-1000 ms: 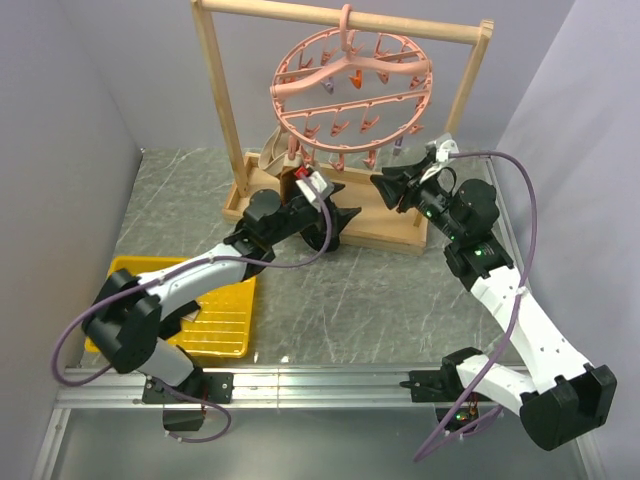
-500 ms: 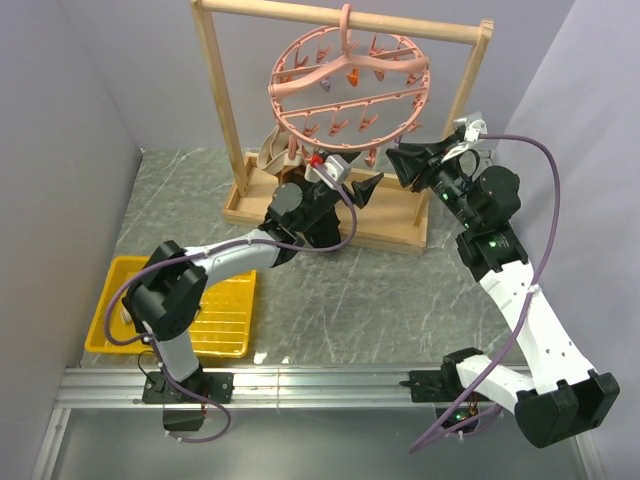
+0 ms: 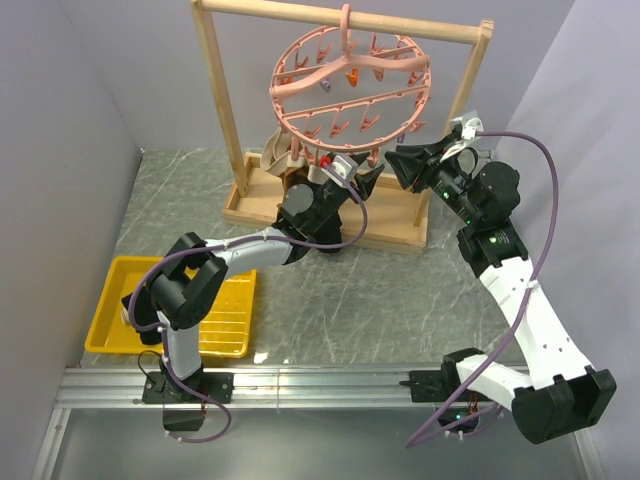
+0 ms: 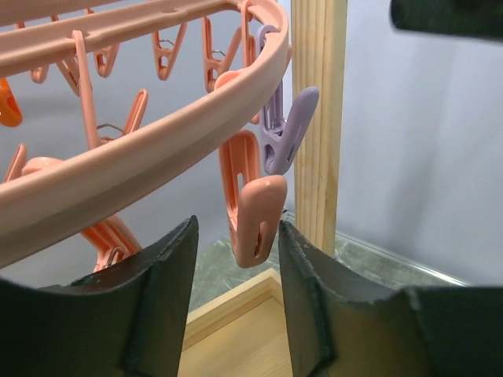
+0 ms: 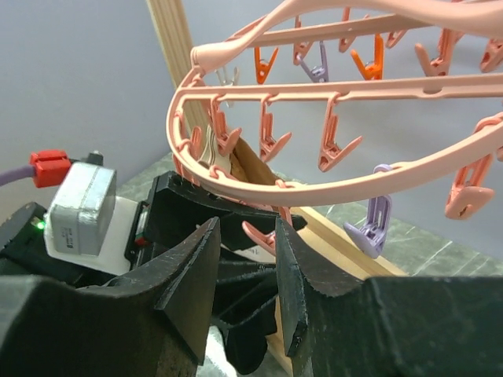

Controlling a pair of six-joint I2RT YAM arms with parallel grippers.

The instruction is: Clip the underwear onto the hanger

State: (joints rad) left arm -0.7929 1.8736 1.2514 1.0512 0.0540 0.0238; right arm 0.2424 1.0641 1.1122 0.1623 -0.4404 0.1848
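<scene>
The pink round hanger (image 3: 350,85) hangs by its hook from the wooden frame. My left gripper (image 3: 362,182) is raised under its front rim. In the left wrist view it (image 4: 236,228) is open, with a pink peg (image 4: 255,220) hanging between the fingers. My right gripper (image 3: 398,165) is at the hanger's right side. In the right wrist view it (image 5: 245,228) is part open with nothing between its fingers. Black cloth (image 5: 251,353), possibly the underwear, hangs below the left gripper in that view. I cannot tell what holds it, and no waistband shows.
The pale wooden frame (image 3: 215,110) stands on a wooden base (image 3: 390,235) at the back. A brown-and-cream garment (image 3: 278,155) hangs at the hanger's left. A purple peg (image 4: 283,133) hangs beside the right post. A yellow tray (image 3: 110,335) lies front left.
My left gripper has risen from over the wooden base and moved right, up to the hanger's pegs. My right gripper rose toward the hanger's rim and is still moving.
</scene>
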